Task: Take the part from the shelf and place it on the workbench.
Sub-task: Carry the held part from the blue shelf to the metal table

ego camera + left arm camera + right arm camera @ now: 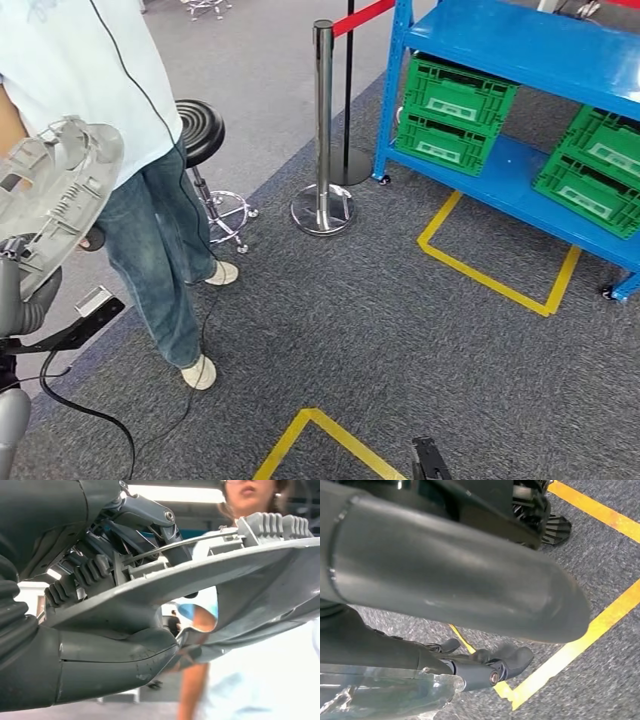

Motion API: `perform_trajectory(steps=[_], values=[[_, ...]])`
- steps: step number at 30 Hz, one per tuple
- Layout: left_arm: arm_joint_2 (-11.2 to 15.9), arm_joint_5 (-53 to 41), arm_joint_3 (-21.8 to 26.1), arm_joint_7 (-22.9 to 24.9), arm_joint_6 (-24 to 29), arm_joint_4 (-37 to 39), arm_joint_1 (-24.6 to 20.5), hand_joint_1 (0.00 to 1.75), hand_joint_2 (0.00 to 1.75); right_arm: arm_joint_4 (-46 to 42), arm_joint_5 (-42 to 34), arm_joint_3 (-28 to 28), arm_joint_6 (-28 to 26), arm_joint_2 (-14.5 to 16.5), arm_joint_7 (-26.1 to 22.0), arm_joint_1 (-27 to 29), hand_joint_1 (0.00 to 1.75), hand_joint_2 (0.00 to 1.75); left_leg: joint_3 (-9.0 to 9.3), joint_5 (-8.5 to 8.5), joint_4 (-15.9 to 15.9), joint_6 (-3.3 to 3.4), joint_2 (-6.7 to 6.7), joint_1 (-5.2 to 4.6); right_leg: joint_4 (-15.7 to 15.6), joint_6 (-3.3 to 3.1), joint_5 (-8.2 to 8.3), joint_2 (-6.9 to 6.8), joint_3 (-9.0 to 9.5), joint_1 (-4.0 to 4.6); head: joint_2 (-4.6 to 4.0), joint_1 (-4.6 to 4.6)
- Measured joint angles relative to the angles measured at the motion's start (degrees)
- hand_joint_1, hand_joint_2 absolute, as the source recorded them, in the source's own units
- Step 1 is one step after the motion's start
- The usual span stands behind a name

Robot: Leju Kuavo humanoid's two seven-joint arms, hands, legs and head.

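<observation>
Clearly, the part [53, 195] is held up at the left edge of the head view by the left hand [23, 295], well apart from the blue shelf [528, 50] at the far right. In the left wrist view the part [211, 575] is seen edge-on as a broad, thin, light grey moulded plastic panel, smooth and slightly curved on one face, with raised ribs and small clip-like blocks on the other. It is clamped between the thick grey thumb [113, 657] on its smooth face and the darker fingers [79, 577] pressed onto its ribbed face, so the left hand [94, 630] is closed around the panel near one end while the rest of the panel juts out beyond it. In the head view the panel's rounded outline and a lattice of ribs and cut-outs are shown. The right hand [486, 667] is seen in the right wrist view hanging above the grey, coarse-textured carpet [606, 645] and strips of yellow floor tape [565, 655]; its dark fingers [512, 657] are loosely extended and apart, and nothing is held or touched by them. A person in a white shirt and blue jeans [155, 240] is standing just behind the held panel, beside a black round stool [200, 128]. Green ribbed plastic crates [453, 115] are stored on the lower level of the metal shelf, and a chrome stanchion [324, 130] with a red belt stands on the carpet before it.
</observation>
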Motion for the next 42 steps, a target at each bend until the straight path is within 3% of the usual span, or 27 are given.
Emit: perform_trajectory(steps=[1,2,3,5,6,8,9,11,12,14,16,18,20,21,22,23,25,27,29,31,33,35,36,37,38,40,42], values=[[0.1,0.7,0.4,0.0,0.3,0.0,-0.1,1.75,1.75,0.0,0.0,0.0,0.0,0.1,0.0,0.0,0.00,0.00,-0.94,-1.23,1.9,-0.25,1.67,-0.14,-0.2,-0.39,0.14,-0.88,0.03,-0.01,0.00,-0.16],[0.2,2.0,0.9,-0.2,0.7,-0.1,-0.1,1.75,1.75,0.0,0.1,0.0,-0.1,0.3,0.0,-0.1,0.00,0.00,-2.40,-3.05,5.1,-0.46,3.67,-0.25,-0.2,-0.70,0.18,-1.75,-0.01,0.10,0.00,-0.34],[0.4,3.6,1.6,-0.5,1.2,-0.2,0.0,1.75,1.75,0.0,0.2,0.0,-0.2,0.4,0.0,0.0,0.00,0.00,-4.18,-5.02,9.1,-0.63,4.81,-0.23,-0.2,-0.92,0.16,-2.61,-0.08,0.22,0.00,-0.49],[0.7,6.7,3.5,-1.7,2.1,-0.4,0.6,1.75,1.75,0.0,0.5,0.0,-0.4,0.6,0.0,0.2,0.00,0.00,-6.68,-7.19,15.2,-0.84,5.48,-0.12,-0.2,-1.09,0.10,-4.27,-0.18,0.34,0.00,-0.51],[0.9,7.7,4.6,-2.4,2.2,-0.4,0.8,1.75,1.75,0.0,0.7,0.0,-0.4,0.7,0.1,0.3,0.00,0.00,-6.45,-6.69,15.2,-0.88,5.59,-0.10,-0.2,-1.10,0.09,-5.08,-0.19,0.36,0.00,-0.51],[1.1,8.8,6.4,-3.5,2.3,-0.6,1.1,1.75,1.75,0.0,1.1,0.1,-0.3,1.0,0.2,0.2,0.00,0.00,-3.03,-3.47,9.4,-0.81,6.60,-0.12,-0.2,-1.01,0.02,-6.53,-0.10,0.38,0.00,-0.51],[1.1,9.1,7.3,-3.9,2.3,-0.7,1.1,1.75,1.75,0.0,1.3,0.1,-0.3,1.1,0.3,0.2,0.00,0.00,-0.71,-2.11,5.3,-0.76,8.41,-0.36,-0.2,-0.88,-0.06,-7.18,-0.03,0.51,0.00,-0.53],[1.2,9.3,8.6,-4.3,2.3,-0.8,1.1,1.75,1.75,0.0,1.7,0.3,-0.3,1.3,0.5,0.1,0.00,0.00,1.87,-1.00,0.2,-0.16,11.04,-0.82,-0.2,-0.49,-0.33,-8.31,0.14,1.02,0.00,-0.52],[1.2,9.3,9.2,-4.4,2.3,-0.9,1.1,1.75,1.75,0.0,1.8,0.4,-0.3,1.3,0.6,0.1,0.00,0.00,2.16,-1.09,-0.7,0.24,11.51,-1.07,-0.3,-0.29,-0.45,-9.00,0.27,1.26,0.00,-0.52],[1.2,9.3,10.2,-4.6,2.4,-0.9,1.3,1.75,1.75,0.0,1.9,0.6,-0.3,1.4,0.8,0.1,0.00,0.00,1.86,-0.87,-0.9,1.13,9.87,-1.07,-0.4,0.15,-0.75,-10.01,0.45,1.29,0.00,-0.49],[1.3,9.4,11.0,-4.6,2.4,-1.0,1.4,1.75,1.75,0.0,1.9,0.8,-0.3,1.6,0.8,0.1,0.00,0.00,1.77,-0.67,-1.0,1.90,8.42,-0.88,1.7,0.61,-2.35,-7.88,-0.37,1.05,0.00,-0.41],[1.3,9.4,11.5,-4.6,2.5,-1.1,1.5,1.75,1.75,0.0,1.9,0.9,-0.2,1.7,0.9,0.2,0.00,0.00,1.71,-0.55,-1.1,2.50,6.93,-0.73,8.6,0.77,-5.92,-4.60,-3.42,0.94,0.00,-0.27],[1.2,9.4,11.7,-4.8,2.5,-1.1,1.8,1.75,1.75,0.0,2.0,0.9,-0.2,1.7,1.0,0.3,0.00,0.00,1.64,-0.49,-1.1,2.73,5.20,-0.77,15.9,0.66,-8.48,-3.66,-7.06,1.01,0.00,-0.20],[1.1,9.4,11.8,-4.8,2.5,-1.1,1.9,1.75,1.75,0.0,2.0,0.9,-0.2,1.7,1.0,0.4,0.00,0.00,1.64,-0.47,-1.1,2.75,4.30,-0.79,16.9,0.55,-8.19,-3.58,-7.83,1.04,0.00,-0.20],[1.1,9.4,11.9,-4.9,2.5,-1.1,2.0,1.75,1.75,0.0,2.0,0.9,-0.3,1.7,1.1,0.4,0.00,0.00,1.66,-0.44,-1.0,2.73,3.41,-0.78,15.6,0.39,-6.73,-3.44,-7.48,1.06,0.00,-0.20],[1.1,9.4,12.0,-5.0,2.5,-1.1,2.1,1.75,1.75,0.0,2.0,0.9,-0.3,1.7,1.1,0.3,0.00,0.00,1.70,-0.41,-1.0,2.68,2.52,-0.76,12.2,0.20,-4.48,-2.98,-6.14,1.05,0.00,-0.19],[1.1,9.5,12.3,-5.1,2.5,-1.1,2.1,1.75,1.75,0.0,2.0,0.9,-0.3,1.8,1.1,0.3,0.00,0.00,1.56,-0.32,-0.8,2.41,0.96,-0.69,4.1,-0.06,-0.80,-0.10,-2.61,0.73,0.00,-0.24],[1.0,9.7,12.6,-5.3,2.6,-1.1,2.3,1.75,1.75,0.0,2.0,1.0,-0.3,1.8,1.1,0.2,0.00,0.00,1.03,-0.02,-0.8,1.73,-0.40,-0.42,0.3,-0.06,0.13,2.08,-0.82,0.56,0.00,-0.27],[1.0,9.9,13.2,-5.5,2.7,-1.0,2.7,1.75,1.75,0.0,2.1,1.0,-0.3,1.9,1.1,0.2,0.00,0.00,0.52,0.37,-0.9,0.95,-1.50,-0.06,0.0,-0.28,0.21,1.27,-0.54,0.68,0.00,-0.26],[1.0,9.9,13.6,-5.6,2.8,-1.0,3.1,1.75,1.75,0.0,2.2,1.0,-0.3,2.0,1.1,0.2,0.00,0.00,-0.28,-0.49,0.4,0.36,0.57,-0.16,-0.5,-0.90,0.54,-0.18,-0.32,0.63,0.00,-0.46],[1.0,10.1,13.7,-5.7,2.8,-1.0,3.1,1.75,1.75,0.0,2.3,1.0,-0.3,2.0,1.1,0.2,0.00,0.00,-2.82,-3.65,5.8,-0.20,4.17,-0.27,-0.7,-1.35,0.67,-1.81,-0.20,0.68,0.00,-0.70],[0.9,10.2,13.8,-5.8,2.8,-0.9,3.2,1.75,1.75,0.0,2.3,1.0,-0.3,2.0,1.1,0.3,0.00,0.00,-6.16,-6.77,13.1,-0.71,5.37,-0.02,-0.7,-1.47,0.60,-3.54,-0.26,0.76,0.00,-0.76],[0.8,10.3,13.8,-5.9,2.8,-0.9,3.3,1.75,1.75,0.0,2.4,1.0,-0.3,2.0,1.2,0.3,0.00,0.00,-6.90,-7.07,14.9,-0.90,5.50,0.12,-0.7,-1.44,0.56,-4.39,-0.29,0.77,0.00,-0.78],[0.8,10.4,14.0,-5.9,2.8,-0.8,3.4,1.75,1.75,0.0,2.4,1.0,-0.3,2.0,1.2,0.3,0.00,0.00,-6.49,-6.28,14.4,-1.03,5.64,0.24,-0.7,-1.37,0.51,-5.21,-0.29,0.77,0.00,-0.77],[0.8,10.5,14.2,-6.0,2.9,-0.8,3.4,1.75,1.75,0.0,2.5,1.0,-0.3,2.0,1.2,0.3,0.00,0.00,-4.94,-4.69,11.7,-1.13,6.05,0.34,-0.7,-1.25,0.43,-5.97,-0.24,0.77,0.00,-0.78],[0.8,10.6,14.6,-6.0,3.0,-0.7,3.5,1.75,1.75,0.0,2.6,1.0,-0.3,2.0,1.2,0.2,0.00,0.00,-0.51,-1.67,3.8,-1.15,8.66,0.21,-0.7,-0.79,0.13,-7.28,-0.01,0.99,0.00,-0.83],[0.7,10.7,14.8,-6.1,3.2,-0.7,3.5,1.75,1.75,0.0,2.7,1.0,-0.2,2.0,1.2,0.2,0.00,0.00,1.68,-0.85,-0.4,-0.47,10.26,-0.15,-0.6,-0.23,-0.22,-8.38,0.30,1.40,0.00,-0.65]])
